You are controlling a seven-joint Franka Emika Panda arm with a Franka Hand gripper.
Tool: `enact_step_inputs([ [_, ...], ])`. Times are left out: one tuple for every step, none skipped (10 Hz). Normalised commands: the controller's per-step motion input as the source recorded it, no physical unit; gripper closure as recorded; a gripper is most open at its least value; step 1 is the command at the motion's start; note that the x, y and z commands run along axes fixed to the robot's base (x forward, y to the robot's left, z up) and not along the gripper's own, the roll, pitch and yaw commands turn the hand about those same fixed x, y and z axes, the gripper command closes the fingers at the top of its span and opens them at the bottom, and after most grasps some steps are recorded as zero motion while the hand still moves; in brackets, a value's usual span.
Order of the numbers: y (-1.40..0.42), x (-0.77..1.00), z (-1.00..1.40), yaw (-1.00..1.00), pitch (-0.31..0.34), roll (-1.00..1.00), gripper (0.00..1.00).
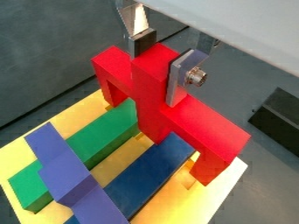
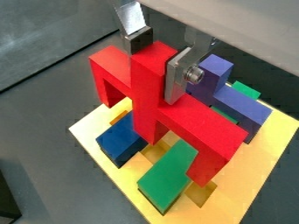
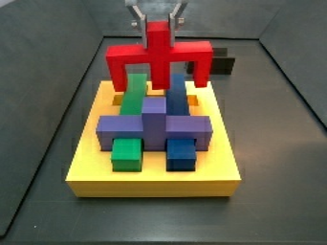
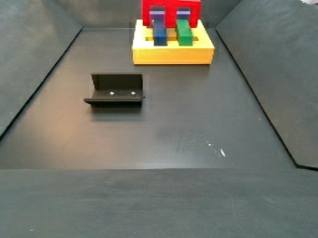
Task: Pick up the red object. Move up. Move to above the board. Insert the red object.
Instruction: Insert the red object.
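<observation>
Holding the red object (image 3: pixel 157 55) by its central stem, gripper (image 1: pixel 163 61) clamped on it, silver finger plates (image 1: pixel 187 73) flat against both faces of the stem, dark pad visible on the far plate in both wrist views. Red object upright, crossbar level, two end legs pointing down, stem running up into the jaws. Sitting directly over the far end of the board (image 3: pixel 90 153), straddling the long green block (image 3: pixel 133 98) and blue block (image 3: pixel 174 99) that run lengthwise toward the near edge. In a side view, left leg drops just outside the green block, right leg just outside the blue one, stem centred between them. Crossbar's long axis across the board, at right angles to the green and blue blocks, parallel to the purple piece (image 3: pixel 153 127) seated nearer the front. Legs look close to the yellow surface; cannot tell whether the tips are already in their slots or just above, contact hidden behind the blocks. In a wrist view a narrow slot shows in the yellow beside a leg (image 1: pixel 187 182), so alignment seems near. Key relation: target slots straight below the gripper, so remaining move judged a plain vertical push, no sideways shift or twist needed. Risk: slight yaw would jam a leg on the slot rim. Fixture (image 4: pixel 115 90) well apart on the floor; small black box (image 3: pixel 220 64) behind the board, clear of the legs.
</observation>
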Motion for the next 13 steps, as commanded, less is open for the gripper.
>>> enact_step_inputs([
  [0.00,0.00,-0.06,-0.02,0.000,0.00,1.00],
  [0.00,0.00,-0.05,-0.03,0.000,0.00,1.00],
  [0.00,-0.04,-0.07,-0.06,0.000,0.00,1.00],
  [0.00,0.00,-0.05,-0.01,0.000,0.00,1.00],
  [0.00,0.00,-0.09,0.00,0.000,0.00,1.00],
  [0.00,0.00,-0.25,0.00,-0.034,0.00,1.00],
  [0.03,0.00,-0.20,-0.01,-0.023,0.00,1.00],
  [0.03,0.00,-0.20,-0.03,-0.023,0.00,1.00],
  [0.07,-0.02,-0.08,-0.05,0.000,0.00,1.00],
  [0.00,0.06,0.19,-0.01,0.083,-0.07,1.00],
  [0.00,0.10,0.34,-0.05,0.126,-0.08,1.00],
  [0.01,0.00,0.13,-0.08,0.059,-0.07,1.00],
  [0.05,-0.05,0.00,-0.07,0.000,-0.03,1.00],
])
